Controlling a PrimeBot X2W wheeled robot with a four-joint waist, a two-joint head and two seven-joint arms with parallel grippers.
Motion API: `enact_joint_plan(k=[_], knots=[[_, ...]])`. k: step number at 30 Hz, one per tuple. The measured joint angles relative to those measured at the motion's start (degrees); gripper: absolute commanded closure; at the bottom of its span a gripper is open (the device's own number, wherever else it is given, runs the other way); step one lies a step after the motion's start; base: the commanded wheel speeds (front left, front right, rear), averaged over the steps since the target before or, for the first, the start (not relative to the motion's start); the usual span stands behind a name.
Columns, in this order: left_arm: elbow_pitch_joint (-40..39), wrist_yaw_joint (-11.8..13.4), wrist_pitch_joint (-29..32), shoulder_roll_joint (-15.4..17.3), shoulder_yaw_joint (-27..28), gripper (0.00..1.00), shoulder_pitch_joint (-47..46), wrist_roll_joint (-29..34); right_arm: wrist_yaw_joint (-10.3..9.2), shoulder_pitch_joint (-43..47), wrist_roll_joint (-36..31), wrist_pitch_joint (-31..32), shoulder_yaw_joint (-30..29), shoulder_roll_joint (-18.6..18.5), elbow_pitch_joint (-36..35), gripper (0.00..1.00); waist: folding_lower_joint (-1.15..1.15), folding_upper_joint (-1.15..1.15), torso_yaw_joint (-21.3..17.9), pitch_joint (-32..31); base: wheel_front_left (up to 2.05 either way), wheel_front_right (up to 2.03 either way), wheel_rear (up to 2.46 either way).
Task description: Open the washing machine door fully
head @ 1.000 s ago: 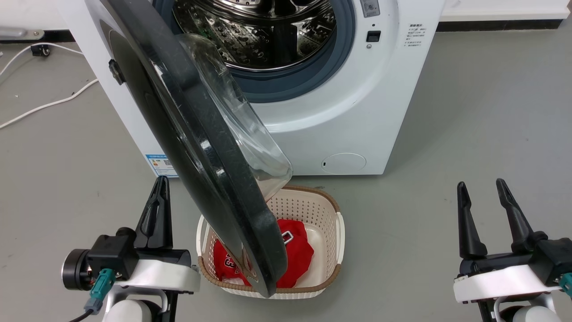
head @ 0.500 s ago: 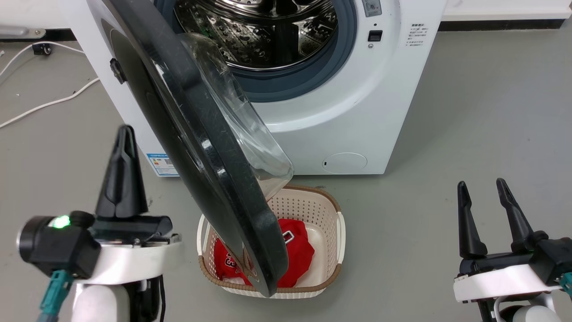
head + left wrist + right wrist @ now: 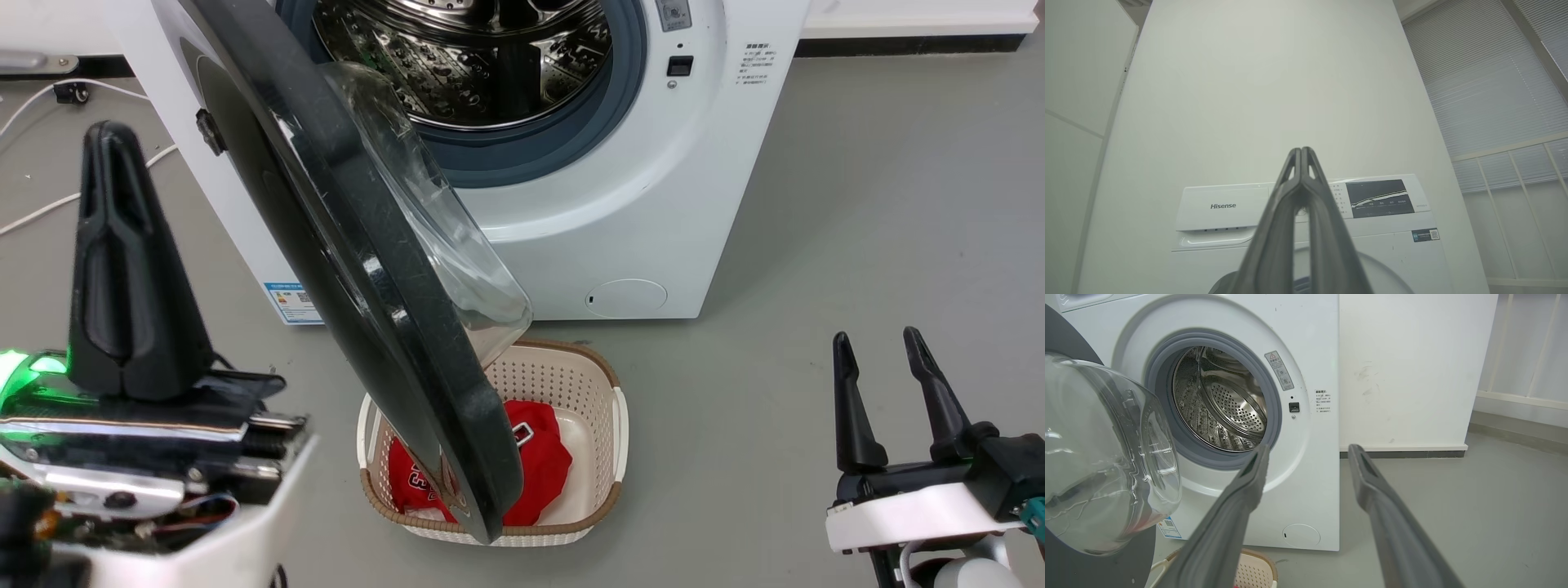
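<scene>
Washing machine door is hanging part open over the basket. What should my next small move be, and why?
Probably bring the left gripper round the free edge of the washing machine door to its glass side, ready to push leftward. The door is only part open, its rim over the basket; the left gripper, jaws shut, is on the outer side, apart from it.

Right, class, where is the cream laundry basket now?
In the head view, the cream laundry basket sits on the floor at lower centre, before the washing machine, partly hidden by the open washing machine door, with a red garment inside.
</scene>
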Motion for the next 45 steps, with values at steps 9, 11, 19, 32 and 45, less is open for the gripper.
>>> enact_joint_plan(k=[9,11,19,32,45], knots=[[1.72,-2.21,-0.03,0.26,-17.37,1.0,7.13,-0.53,0.0,0.02,0.76,-0.01,0.69,0.01,0.67,0.0,0.0,0.0,-0.79,-0.78,0.0,0.0,0.0],[4.61,-2.31,-0.03,0.69,-19.81,1.0,9.93,-0.99,0.0,0.02,0.8,-0.01,0.74,0.0,0.63,0.0,0.0,0.0,-0.91,-0.74,0.0,0.0,0.0],[18.26,-2.53,0.01,4.64,-28.1,1.0,15.74,-2.69,0.0,0.25,0.78,-0.01,0.44,0.01,0.67,0.0,0.0,0.0,-0.29,-0.41,0.0,0.0,0.0],[33.94,-1.01,0.02,3.48,-29.87,1.0,11.07,-3.96,0.0,-0.46,1.67,-0.01,0.97,0.01,1.21,0.0,0.0,0.0,-0.23,1.26,0.0,0.0,0.0],[36.3,4.66,0.02,0.13,-26.52,1.0,9.5,-4.76,0.0,-0.65,3.15,0.0,1.38,0.01,2.49,0.0,0.0,0.0,-1.13,1.31,0.0,0.0,0.0]])
